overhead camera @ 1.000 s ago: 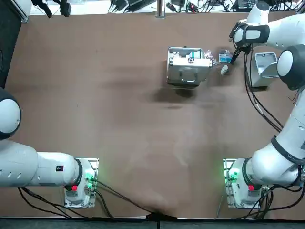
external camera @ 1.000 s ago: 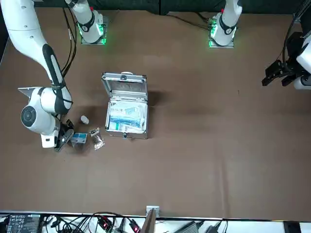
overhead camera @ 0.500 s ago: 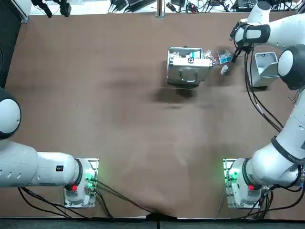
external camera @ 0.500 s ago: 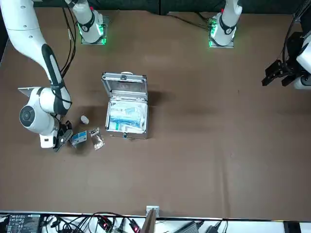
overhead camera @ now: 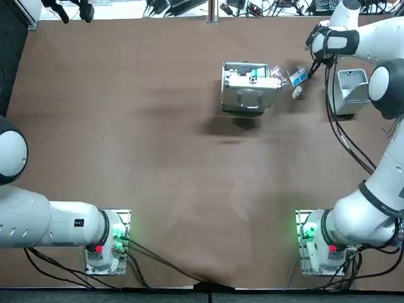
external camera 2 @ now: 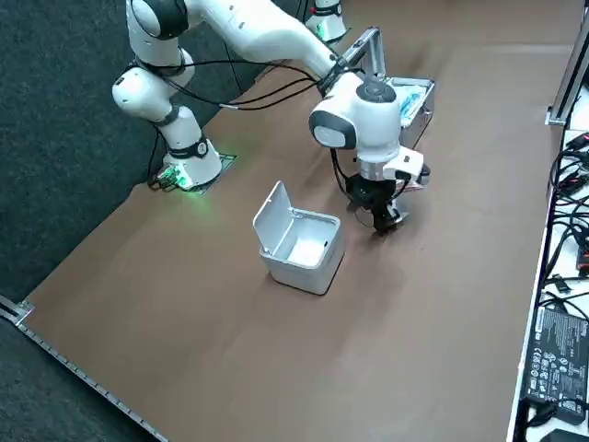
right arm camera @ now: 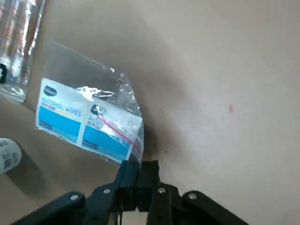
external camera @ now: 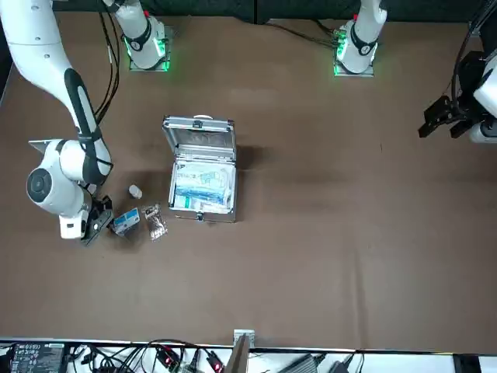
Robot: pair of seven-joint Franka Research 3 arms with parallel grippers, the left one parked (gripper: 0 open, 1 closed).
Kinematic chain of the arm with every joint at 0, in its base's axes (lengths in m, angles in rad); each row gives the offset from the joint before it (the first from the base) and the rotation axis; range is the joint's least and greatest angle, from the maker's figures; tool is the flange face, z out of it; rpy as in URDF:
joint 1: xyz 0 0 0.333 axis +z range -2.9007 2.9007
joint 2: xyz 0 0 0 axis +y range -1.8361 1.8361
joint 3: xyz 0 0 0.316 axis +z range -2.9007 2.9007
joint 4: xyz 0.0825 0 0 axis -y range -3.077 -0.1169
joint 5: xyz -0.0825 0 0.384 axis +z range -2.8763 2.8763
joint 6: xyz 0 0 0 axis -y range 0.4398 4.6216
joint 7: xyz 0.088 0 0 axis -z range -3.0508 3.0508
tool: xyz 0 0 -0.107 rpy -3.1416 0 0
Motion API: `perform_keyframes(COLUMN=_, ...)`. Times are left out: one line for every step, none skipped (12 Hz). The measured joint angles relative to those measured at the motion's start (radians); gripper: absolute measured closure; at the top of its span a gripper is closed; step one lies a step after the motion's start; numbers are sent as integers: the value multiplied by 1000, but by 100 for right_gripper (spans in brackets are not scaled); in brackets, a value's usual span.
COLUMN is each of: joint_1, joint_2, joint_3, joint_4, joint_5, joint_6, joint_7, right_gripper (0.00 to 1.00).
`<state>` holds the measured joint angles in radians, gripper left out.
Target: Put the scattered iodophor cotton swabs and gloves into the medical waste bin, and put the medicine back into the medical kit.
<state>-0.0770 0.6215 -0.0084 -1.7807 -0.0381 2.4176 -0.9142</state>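
Note:
A clear bag of blue alcohol wipes [right arm camera: 89,124] lies on the brown table to the right of the open metal medical kit [overhead camera: 249,85]. My right gripper [right arm camera: 138,171] is shut on that bag's corner, and its fingers are pressed together. The top view shows the bag [overhead camera: 298,76] tilted, with the gripper [overhead camera: 310,69] at its right end. In the front view the gripper [external camera: 95,225] sits just left of the bag [external camera: 125,221]. The white waste bin [external camera 2: 299,241] stands open close by the arm. No gloves are in sight.
A small white bottle [overhead camera: 297,93] and a blister pack [overhead camera: 278,75] lie between the kit and the bag. The kit [external camera: 200,183] holds blue and white packets. The bin [overhead camera: 351,91] is near the table's right edge. Cables run along the far edge.
My right gripper has shifted slightly toward the table's far side, and the wipes bag has turned and tilted with it. The kit, bottle and blister pack have stayed put.

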Motion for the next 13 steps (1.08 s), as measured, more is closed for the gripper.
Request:
perform_keyframes(joint_1=-1, joint_2=-13, joint_3=0, joint_4=5, joint_5=2, joint_6=-14, joint_7=2, right_gripper=99)
perform_keyframes(joint_1=-2, joint_2=-30, joint_3=0, joint_4=13, joint_5=9, joint_6=-41, joint_7=3, right_gripper=99)
perform_keyframes(joint_1=-3, joint_2=-49, joint_3=0, joint_4=25, joint_5=19, joint_6=-79, joint_7=3, right_gripper=99)
perform_keyframes(joint_1=-4, joint_2=-71, joint_3=0, joint_4=40, joint_5=31, joint_6=-123, joint_7=3, right_gripper=99)
perform_keyframes(joint_1=-6, joint_2=-94, joint_3=0, joint_4=56, joint_5=40, joint_6=-167, joint_7=3, right_gripper=99)
perform_keyframes(joint_1=-9, joint_2=-117, joint_3=0, joint_4=72, joint_5=44, joint_6=-210, joint_7=3, right_gripper=99)
perform_keyframes(joint_1=-13, joint_2=-137, joint_3=0, joint_4=91, joint_5=46, joint_6=-255, joint_7=3, right_gripper=99)
perform_keyframes(joint_1=-17, joint_2=-155, joint_3=-1, joint_4=112, joint_5=53, joint_6=-296, joint_7=3, right_gripper=99)
perform_keyframes(joint_1=-22, joint_2=-172, joint_3=-1, joint_4=136, joint_5=65, joint_6=-335, joint_7=3, right_gripper=99)
perform_keyframes(joint_1=-27, joint_2=-186, joint_3=-1, joint_4=161, joint_5=74, joint_6=-375, joint_7=3, right_gripper=99)
perform_keyframes(joint_1=-44, joint_2=-207, joint_3=-4, joint_4=205, joint_5=75, joint_6=-435, joint_7=5, right_gripper=99)
perform_keyframes(joint_1=-60, joint_2=-213, joint_3=-6, joint_4=220, joint_5=75, joint_6=-452, joint_7=5, right_gripper=99)
perform_keyframes(joint_1=-81, joint_2=-216, joint_3=-7, joint_4=230, joint_5=75, joint_6=-465, joint_7=5, right_gripper=99)
